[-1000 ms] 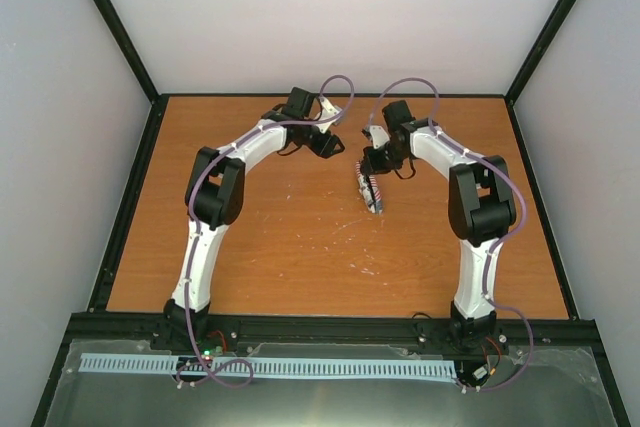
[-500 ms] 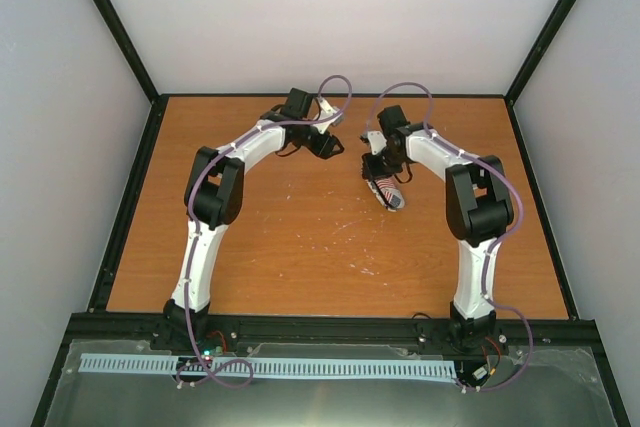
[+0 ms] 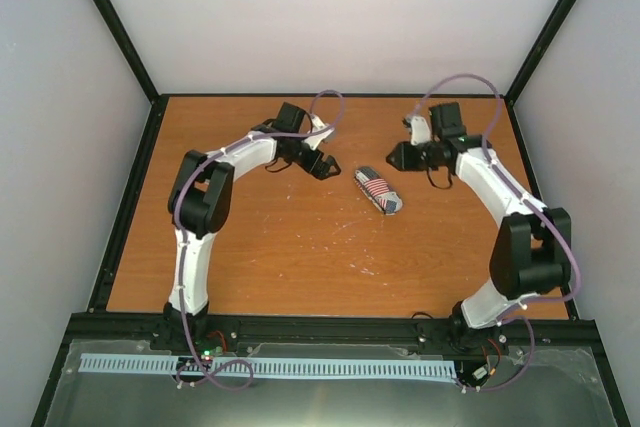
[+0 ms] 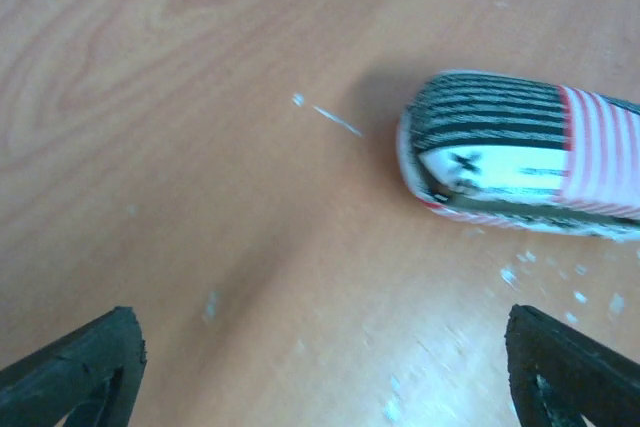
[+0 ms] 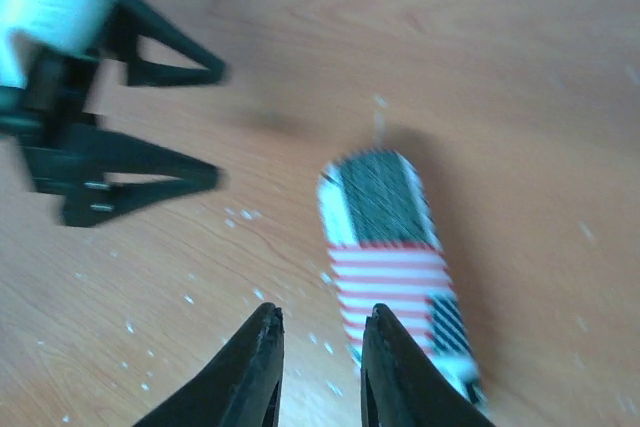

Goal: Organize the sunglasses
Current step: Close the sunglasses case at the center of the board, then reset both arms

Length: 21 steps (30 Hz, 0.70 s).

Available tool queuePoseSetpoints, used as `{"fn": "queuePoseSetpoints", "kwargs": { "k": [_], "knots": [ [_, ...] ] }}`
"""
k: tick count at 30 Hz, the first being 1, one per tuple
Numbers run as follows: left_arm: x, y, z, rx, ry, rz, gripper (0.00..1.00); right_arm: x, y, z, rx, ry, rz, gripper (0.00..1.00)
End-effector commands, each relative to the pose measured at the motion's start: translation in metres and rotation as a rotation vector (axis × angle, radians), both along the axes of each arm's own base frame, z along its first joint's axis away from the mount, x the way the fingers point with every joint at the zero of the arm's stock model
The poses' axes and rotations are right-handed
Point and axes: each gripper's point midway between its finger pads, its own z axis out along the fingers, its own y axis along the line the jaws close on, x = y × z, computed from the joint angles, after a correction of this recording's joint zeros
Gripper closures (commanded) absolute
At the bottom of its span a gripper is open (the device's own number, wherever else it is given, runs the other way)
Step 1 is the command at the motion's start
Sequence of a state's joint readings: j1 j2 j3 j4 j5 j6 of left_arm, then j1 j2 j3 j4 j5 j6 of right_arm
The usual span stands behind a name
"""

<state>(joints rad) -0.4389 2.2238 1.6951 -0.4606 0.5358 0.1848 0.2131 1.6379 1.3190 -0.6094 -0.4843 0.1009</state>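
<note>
The sunglasses do not show in any view. A closed flag-patterned oblong case (image 3: pixel 378 190) lies flat on the wooden table (image 3: pixel 280 247) between the two arms. My left gripper (image 3: pixel 324 164) is just left of it and open wide. In the left wrist view its fingertips (image 4: pixel 75 372) sit at the bottom corners and the case (image 4: pixel 520 152) lies ahead to the right, untouched. My right gripper (image 3: pixel 394 156) is up and right of the case. Its jaws (image 5: pixel 322 337) stand a little apart with nothing between them, just short of the case (image 5: pixel 388 247).
The left gripper (image 5: pixel 125 122) shows in the right wrist view, beyond and left of the case. Black frame rails (image 3: pixel 330 325) edge the table, and white walls close in the back and sides. Small white flecks (image 3: pixel 350 227) dot the wood.
The right gripper has set the case down, let go and drawn back to the right. The left gripper has opened wide and pulled slightly left. The case now lies free on the table.
</note>
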Motion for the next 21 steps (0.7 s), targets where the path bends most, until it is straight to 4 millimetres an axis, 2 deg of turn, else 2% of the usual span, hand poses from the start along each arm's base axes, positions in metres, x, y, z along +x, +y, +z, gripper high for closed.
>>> {"fn": "queuePoseSetpoints", "kwargs": {
  "k": [1,4,7,14,21],
  "knots": [
    [-0.020,0.004,0.050,-0.065,-0.077,-0.018,0.01,-0.025,-0.042,-0.029,0.031,0.090,-0.169,0.75],
    [-0.040,0.016,0.044,-0.042,-0.066,-0.008,0.01,-0.040,-0.066,-0.037,0.015,0.101,-0.258,0.73],
    [-0.051,0.026,0.040,-0.020,-0.065,0.005,0.00,-0.052,-0.078,-0.042,0.012,0.113,-0.306,0.72],
    [-0.065,0.035,0.046,-0.023,-0.070,0.016,0.01,-0.065,-0.082,-0.042,0.077,0.123,-0.360,0.68],
    [-0.069,0.035,0.052,-0.040,-0.067,0.016,0.00,-0.075,-0.083,-0.039,0.095,0.104,-0.379,0.68]
  ]
}}
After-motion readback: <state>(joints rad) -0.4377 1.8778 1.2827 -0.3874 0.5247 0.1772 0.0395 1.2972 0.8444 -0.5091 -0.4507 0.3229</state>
